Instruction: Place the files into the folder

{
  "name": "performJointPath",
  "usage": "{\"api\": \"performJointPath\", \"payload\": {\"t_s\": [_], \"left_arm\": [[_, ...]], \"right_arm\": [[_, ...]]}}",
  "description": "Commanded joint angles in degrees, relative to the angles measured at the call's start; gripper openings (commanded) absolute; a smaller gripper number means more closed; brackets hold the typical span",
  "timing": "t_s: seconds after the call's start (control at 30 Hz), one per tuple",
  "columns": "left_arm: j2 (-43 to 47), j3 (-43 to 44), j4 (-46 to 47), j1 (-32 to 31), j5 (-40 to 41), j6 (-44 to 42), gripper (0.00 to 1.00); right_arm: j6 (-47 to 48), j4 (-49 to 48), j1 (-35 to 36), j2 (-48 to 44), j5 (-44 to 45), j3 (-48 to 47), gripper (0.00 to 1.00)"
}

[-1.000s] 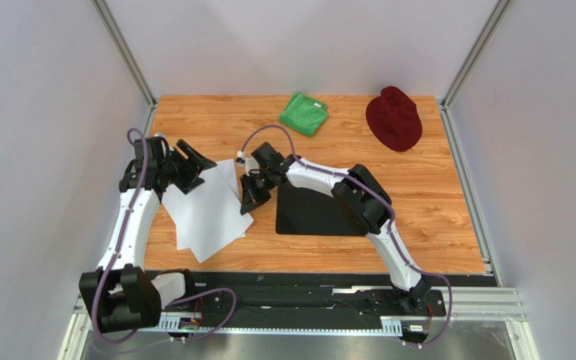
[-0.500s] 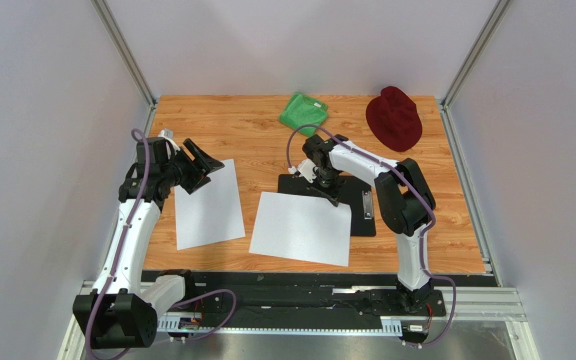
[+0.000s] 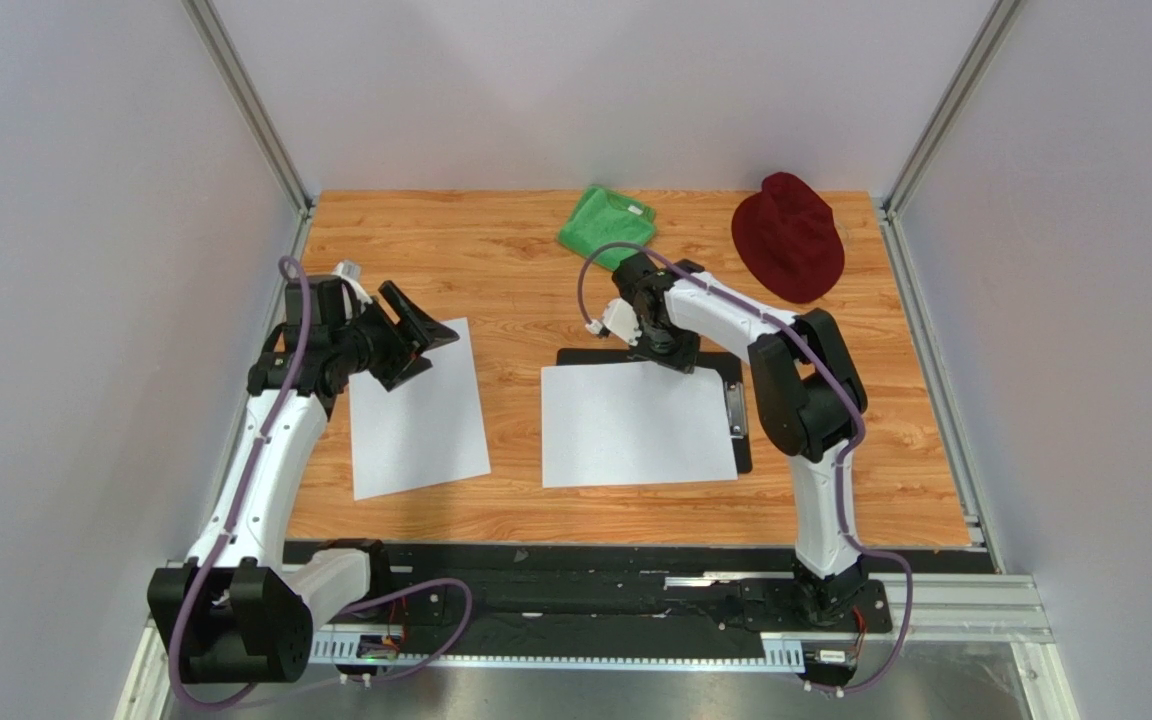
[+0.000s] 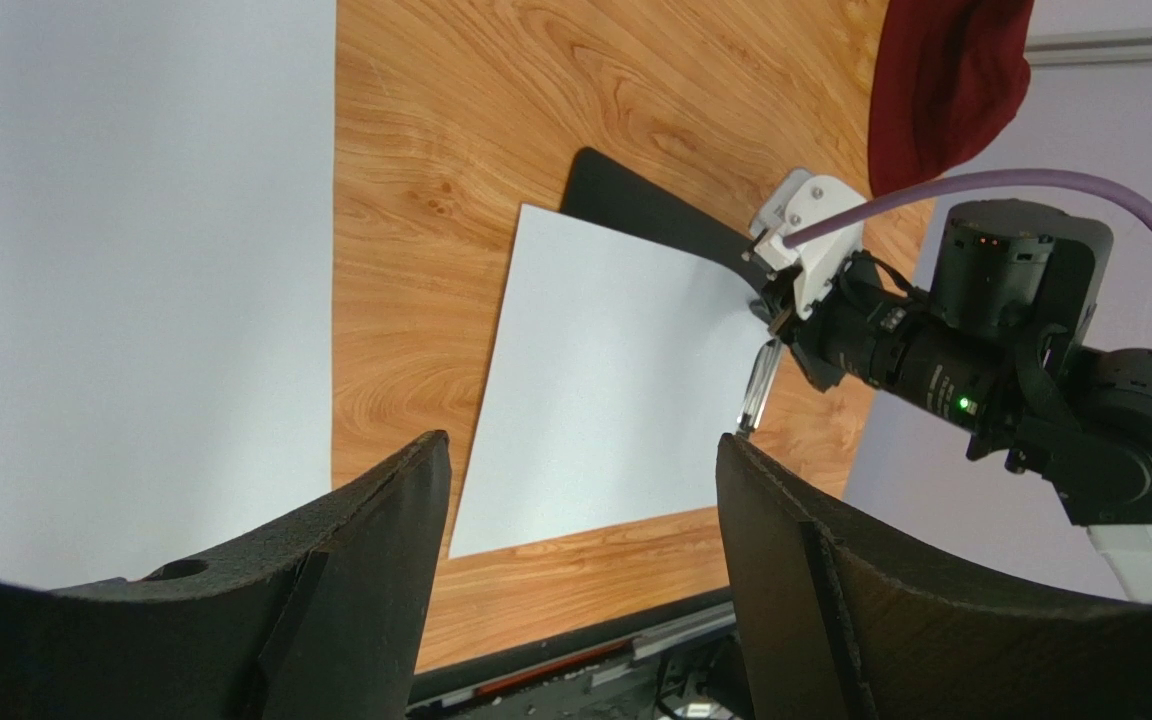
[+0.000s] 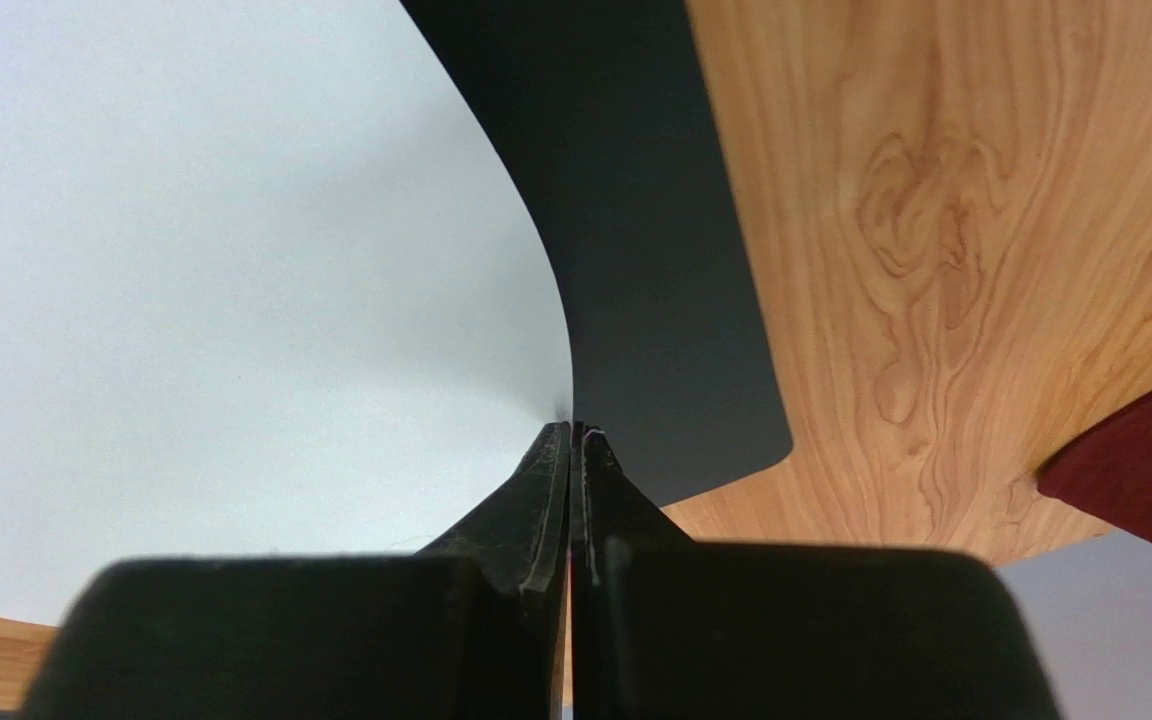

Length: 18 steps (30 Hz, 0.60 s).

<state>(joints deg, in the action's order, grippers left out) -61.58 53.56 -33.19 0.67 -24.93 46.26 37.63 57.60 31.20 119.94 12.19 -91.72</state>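
Note:
The folder (image 3: 591, 357) is a flat black board with a silver clip (image 3: 734, 408) at its right edge. One white sheet (image 3: 635, 425) lies on it and covers most of it. My right gripper (image 3: 674, 357) is shut on this sheet's far edge; in the right wrist view its fingertips (image 5: 570, 438) pinch the sheet (image 5: 237, 270) where it meets the folder (image 5: 642, 225). A second sheet (image 3: 417, 408) lies flat on the table to the left. My left gripper (image 3: 420, 321) is open and empty above that sheet's far edge, and the sheet's right edge shows in the left wrist view (image 4: 132, 270).
A green cloth (image 3: 608, 227) and a dark red hat (image 3: 788, 236) lie at the back of the wooden table (image 3: 868, 450). Grey walls close in the left, right and back. The left wrist view shows the right arm (image 4: 988, 345) over the folder (image 4: 642, 195).
My right gripper carried one sheet from the left pile rightward onto the folder and turned it square with the board. The left gripper shifted slightly; the other sheet stays on the left.

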Motion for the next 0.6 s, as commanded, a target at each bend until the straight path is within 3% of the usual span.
{"api": "performJointPath", "payload": {"t_s": [0.0,0.17,0.27,0.37,0.4,0.5,0.57], "left_arm": [[-0.9,0.1,2.4,-0.4,-1.2,-1.1,0.74],[-1.3,0.0,2.9,-0.5,-1.3,-1.0,0.74],[-1.4,0.0,3.0,-2.1,-1.1,-1.0,0.74],[-1.7,0.1,3.3,-3.5,-0.5,-1.3,0.74],[-2.0,0.2,3.3,-4.0,-0.2,-1.6,0.75],[-3.4,0.3,3.7,-6.9,1.1,-2.3,0.75],[-4.6,0.6,4.4,-10.4,2.1,-2.9,0.75]], "right_arm": [[2.4,-1.7,-0.8,1.3,1.0,-2.8,0.00],[1.2,-1.1,-0.9,1.6,0.3,-3.4,0.03],[0.3,-1.6,-0.9,0.7,2.2,-3.0,0.23],[-2.1,-7.0,-1.1,-2.1,6.4,-1.8,0.68],[-3.3,-8.1,-1.1,-2.9,8.4,-1.9,1.00],[-10.7,-8.9,-2.4,-6.5,10.7,-4.7,1.00],[-22.0,-10.3,-3.4,-11.0,15.0,-4.8,1.00]]}}
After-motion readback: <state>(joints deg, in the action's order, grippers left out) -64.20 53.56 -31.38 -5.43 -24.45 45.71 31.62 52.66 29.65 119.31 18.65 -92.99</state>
